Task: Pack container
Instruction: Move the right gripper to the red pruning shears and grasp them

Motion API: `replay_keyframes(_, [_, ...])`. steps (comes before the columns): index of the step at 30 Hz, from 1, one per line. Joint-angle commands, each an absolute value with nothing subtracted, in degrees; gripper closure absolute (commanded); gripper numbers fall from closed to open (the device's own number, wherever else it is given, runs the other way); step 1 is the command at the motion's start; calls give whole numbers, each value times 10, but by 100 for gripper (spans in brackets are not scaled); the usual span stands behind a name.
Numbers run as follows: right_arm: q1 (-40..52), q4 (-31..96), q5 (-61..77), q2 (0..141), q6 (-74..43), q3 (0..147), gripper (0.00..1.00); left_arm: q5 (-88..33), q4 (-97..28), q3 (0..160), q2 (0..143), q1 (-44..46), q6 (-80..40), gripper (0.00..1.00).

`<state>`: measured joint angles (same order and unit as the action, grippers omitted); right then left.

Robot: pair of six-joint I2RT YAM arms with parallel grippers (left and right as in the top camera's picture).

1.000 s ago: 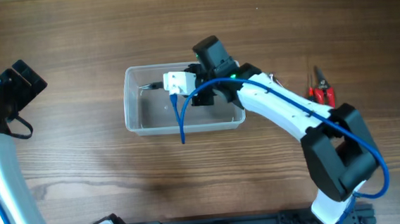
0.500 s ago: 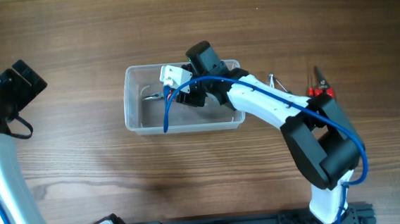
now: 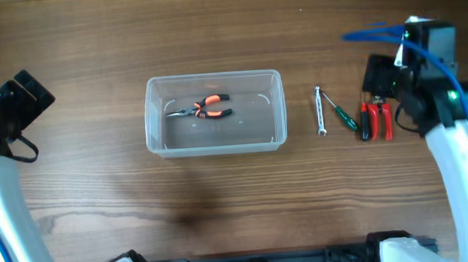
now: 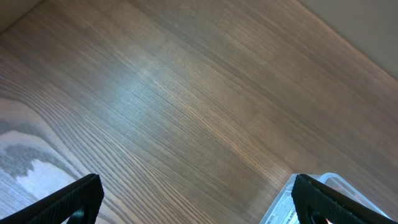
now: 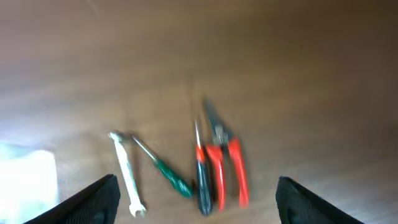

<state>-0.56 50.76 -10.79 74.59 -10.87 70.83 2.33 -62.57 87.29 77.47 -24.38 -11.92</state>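
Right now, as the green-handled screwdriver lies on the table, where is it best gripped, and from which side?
Grip the green-handled screwdriver at the middle of its green handle, the thickest part, coming straight down from above. It lies flat and slanted, its thin tip close to the wrench, so the grip should probably go across the handle, not along it.

I see a brown wood-grain counter (image 3: pixel 211 33), its grain running across my overhead view. The container (image 3: pixel 148 120) sits flat on it near the middle. To the container's right, clear of its wall, four tools lie in a loose row on the bare wood. Nearest is a small silver wrench (image 3: pixel 319 111), with a green-handled screwdriver (image 3: pixel 342 117) slanted just beside it. Next come a red-and-dark tool (image 3: pixel 365 122) and red-handled pliers (image 3: pixel 384 119), close together. My right wrist view is too blurred for finer detail.
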Motion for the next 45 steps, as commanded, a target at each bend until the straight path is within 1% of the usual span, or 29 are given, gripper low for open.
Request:
replay_keyframes(1, [-49,509,-32,831,-151,670,24,27,-624,874,776,-247,-125,0])
replay_keyframes(2, [-57,509,-29,862,-149,670,26,27,-624,874,776,-247,-125,0])
replay_keyframes(3, [-63,510,-29,889,-141,670,32,27,-624,874,776,-247,-125,0])
replay_keyframes(6, [-86,510,-30,944,-89,670,33,27,-624,874,776,-247,-125,0])
replay_keyframes(7, [-96,511,-29,955,-81,670,39,27,-624,874,776,-247,-125,0])
replay_keyframes(8, [-104,513,-14,967,-56,670,50,27,-624,874,776,-247,-125,0])
replay_keyframes(9, [-107,516,-4,973,-31,670,55,27,-624,874,776,-247,-125,0])
replay_keyframes(10, [-109,517,-4,978,-28,670,59,27,-624,874,776,-247,-125,0])
replay_keyframes(11, [-110,516,-4,980,-28,670,60,27,-624,874,776,-247,-125,0])
replay_keyframes(12, [-112,513,-4,980,-28,670,66,27,-624,874,776,-247,-125,0])
replay_keyframes(13, [-115,510,-3,980,-28,670,69,27,-624,874,776,-247,-125,0])
replay_keyframes(25, [-117,512,10,981,-30,659,68,27,-624,874,776,-247,-125,0])
replay_keyframes(32, [-118,419,14,981,-48,567,67,27,-624,874,776,-247,-125,0])
replay_keyframes(36, [-118,392,14,981,-62,537,67,27,-624,874,776,-247,-125,0])
replay_keyframes(41, [-118,385,26,980,-60,533,70,27,-624,874,776,-247,-125,0])
replay_keyframes(45, [-148,385,48,980,-53,537,70,27,-624,874,776,-247,-125,0])
